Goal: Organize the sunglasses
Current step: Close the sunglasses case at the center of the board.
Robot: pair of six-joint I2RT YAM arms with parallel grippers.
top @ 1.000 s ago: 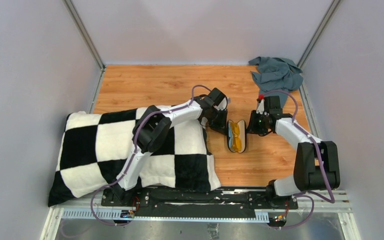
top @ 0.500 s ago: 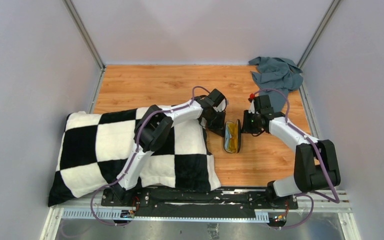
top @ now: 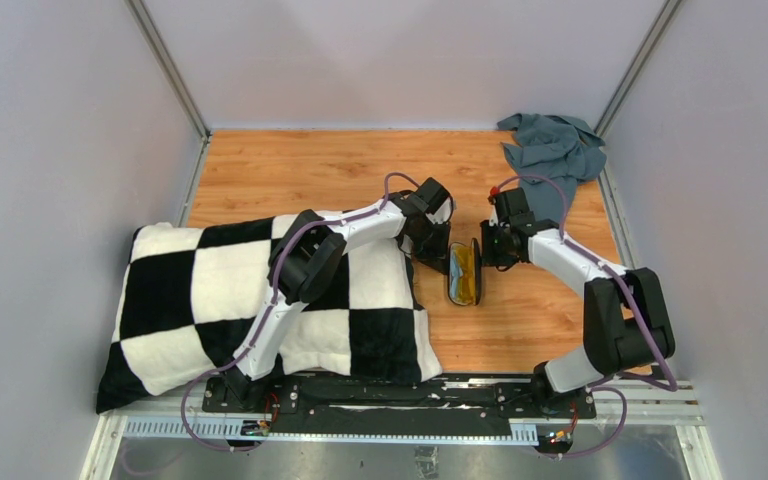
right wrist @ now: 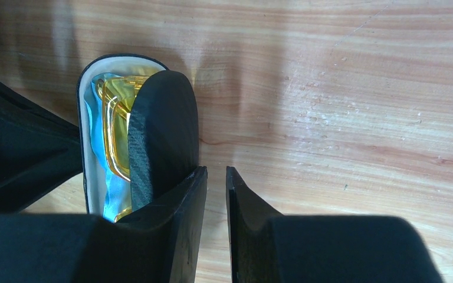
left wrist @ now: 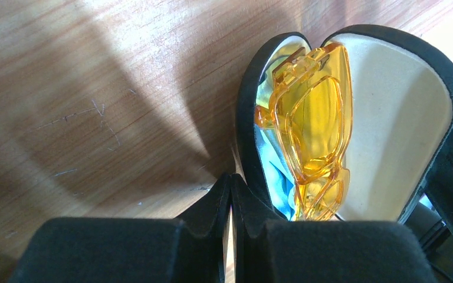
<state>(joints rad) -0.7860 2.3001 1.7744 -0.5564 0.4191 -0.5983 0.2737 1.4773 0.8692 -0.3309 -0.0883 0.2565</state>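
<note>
The amber sunglasses [left wrist: 312, 118] lie folded in the black case [top: 463, 272] on top of a light-blue cloth [left wrist: 277, 188]. The case's beige-lined lid [left wrist: 389, 118] stands half raised. My left gripper [left wrist: 231, 177] is shut and empty, its tips against the case's left edge. My right gripper [right wrist: 215, 171] is shut but for a narrow gap and holds nothing. Its left finger [right wrist: 183, 200] rests against the outside of the lid [right wrist: 162, 130]. The sunglasses [right wrist: 115, 130] also show past the lid in the right wrist view. In the top view the left gripper [top: 438, 250] and the right gripper [top: 492, 248] flank the case.
A black-and-white checkered cushion [top: 260, 300] covers the table's near left, right beside the case. A crumpled grey-blue cloth [top: 555, 145] lies in the far right corner. Grey walls close in the wooden table [top: 310, 170] on three sides.
My right gripper has moved left and pushed the case's lid up, so the case went from lying wide open to half closed. The left gripper has stayed put.
</note>
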